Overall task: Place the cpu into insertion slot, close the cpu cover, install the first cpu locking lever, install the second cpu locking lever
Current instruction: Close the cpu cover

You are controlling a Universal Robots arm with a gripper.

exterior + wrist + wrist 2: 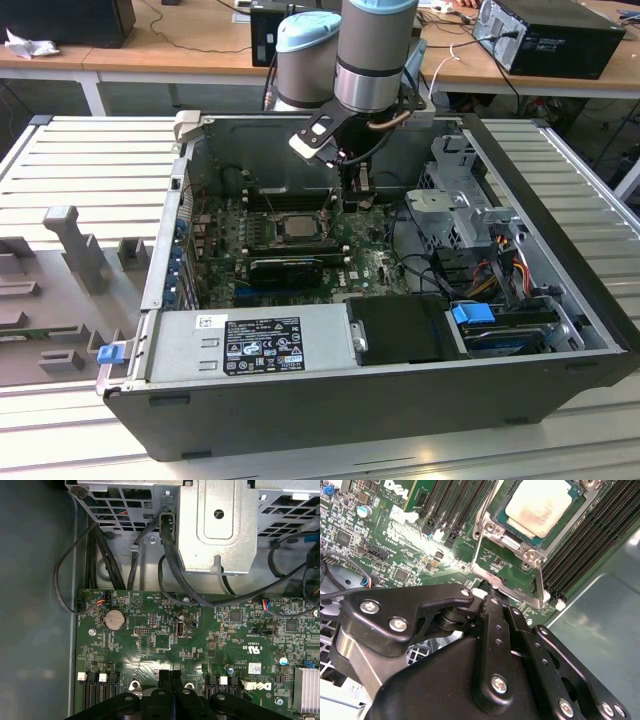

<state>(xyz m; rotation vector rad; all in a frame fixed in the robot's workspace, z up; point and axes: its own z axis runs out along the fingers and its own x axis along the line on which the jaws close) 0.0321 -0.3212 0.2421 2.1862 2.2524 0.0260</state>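
**Gripper.** Nearest the wrist cams we find the gripper [170, 674]. Both black fingers [492, 630] are pressed together along their length, w/ nothing between them.

**Cover.** In the second wrist view the tips sit just beside the free edge of the raised cpu cover [486, 576]. We cannot tell whether they touch it. A locking lever's wire runs along one side of the insertion slot [491, 528].

**Socket.** Beyond the cover, the cpu [542, 505] lies flat in the slot, metal top up. The cpu cover [517, 543] is still open, swung up off the chip toward the gripper. Long black memory slots [447, 505] flank the socket on both sides.

**Board.** In the first wrist view, past the fingertips, we see the green motherboard [165, 645] w/ a coin cell [113, 619]. Farther on, black cables [167, 560] lead up to the grey drive cage [220, 530].

**Exterior view.**
- The open PC case [400, 410] has its power supply [250, 345] nearest.
- Next comes a black graphics card [285, 270], then the socket.
- The arm [375, 50] reaches down w/ the gripper at the exterior view's right of the cpu.
- Wooden benches [180, 40] stand farthest back.
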